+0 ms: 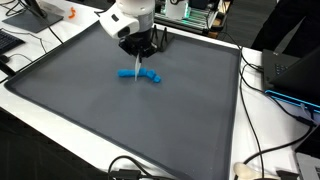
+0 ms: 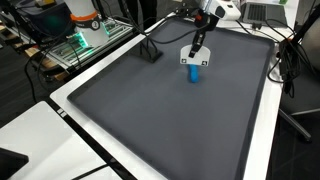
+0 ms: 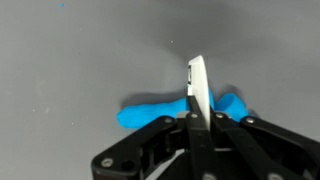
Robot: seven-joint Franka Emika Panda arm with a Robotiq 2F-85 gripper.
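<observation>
A long blue object (image 3: 150,113) lies flat on the dark grey mat (image 3: 70,60); both exterior views show it (image 1: 146,76) (image 2: 192,72) near the mat's far part. My gripper (image 3: 197,64) hangs straight over it, pointing down, with its jaws closed on one broad, thin plate. The plate's lower end stands just above or on the middle of the blue object; contact is not clear. I see a thin, flat white thing between the fingers. The white thing hides the object's middle in the wrist view.
A small black stand (image 2: 150,52) sits on the mat near the gripper. A white table rim (image 1: 250,120) frames the mat. Cables (image 1: 262,155), a laptop (image 1: 292,72) and lit electronics (image 2: 78,42) lie around the edges.
</observation>
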